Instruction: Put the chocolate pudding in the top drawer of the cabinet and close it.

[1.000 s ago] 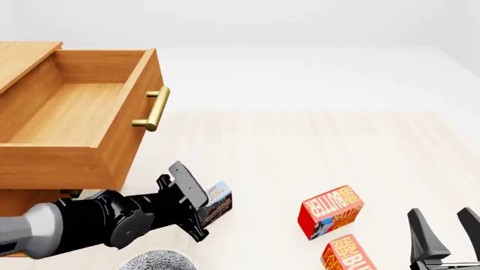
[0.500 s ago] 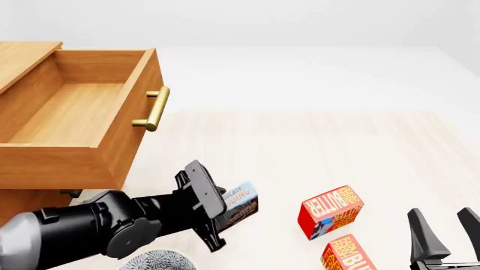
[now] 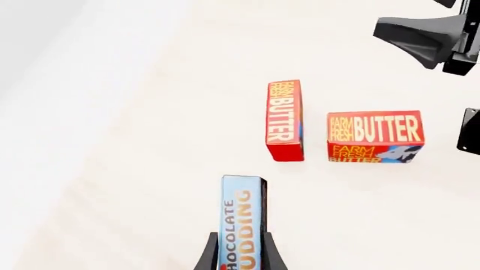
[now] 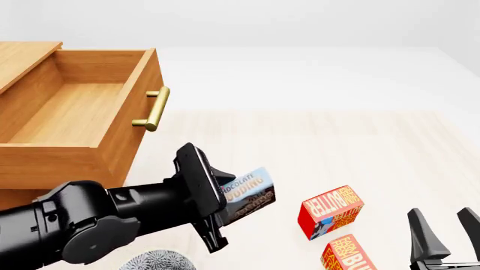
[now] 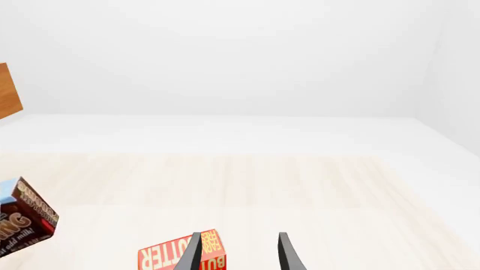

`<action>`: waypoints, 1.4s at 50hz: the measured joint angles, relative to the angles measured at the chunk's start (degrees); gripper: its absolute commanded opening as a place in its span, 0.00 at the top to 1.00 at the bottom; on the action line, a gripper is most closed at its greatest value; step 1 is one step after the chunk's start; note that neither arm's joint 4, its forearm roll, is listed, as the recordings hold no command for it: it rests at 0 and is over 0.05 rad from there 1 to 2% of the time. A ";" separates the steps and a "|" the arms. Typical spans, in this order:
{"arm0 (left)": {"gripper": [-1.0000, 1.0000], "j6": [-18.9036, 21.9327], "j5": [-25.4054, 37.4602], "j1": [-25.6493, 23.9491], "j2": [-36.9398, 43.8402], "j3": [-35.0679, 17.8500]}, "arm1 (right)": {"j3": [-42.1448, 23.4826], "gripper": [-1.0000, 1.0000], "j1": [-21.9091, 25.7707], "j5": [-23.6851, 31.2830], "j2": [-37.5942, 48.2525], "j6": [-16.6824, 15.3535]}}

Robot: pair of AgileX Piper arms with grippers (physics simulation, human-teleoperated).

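My left gripper [image 4: 225, 198] is closed on the broad faces of the chocolate pudding [image 4: 248, 194], which I hold in the air beside the open top drawer [image 4: 71, 115]; the box seems light, stiff and somewhat smooth.

bright, even, shadowless simulator light; all views sharp, no glare or blur.

two red-orange butter boxes [image 4: 330, 211] [image 4: 347, 256] near each other, pale wooden table [image 4: 338, 146]; grey speckled object [image 4: 157, 261] at front edge
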 measured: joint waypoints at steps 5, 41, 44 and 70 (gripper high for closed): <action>1.00 0.77 1.25 0.35 -2.44 -0.54 | 0.00 0.00 0.00 0.00 0.00 0.00; 1.00 5.70 11.09 3.59 -17.25 -6.22 | 0.00 0.00 0.00 0.00 0.00 0.00; 1.00 6.11 12.08 3.96 -18.27 -6.95 | 0.00 0.00 0.00 0.00 0.00 0.00; 1.00 7.56 21.18 9.85 -26.82 -13.56 | 0.00 0.00 0.00 0.00 0.00 -0.01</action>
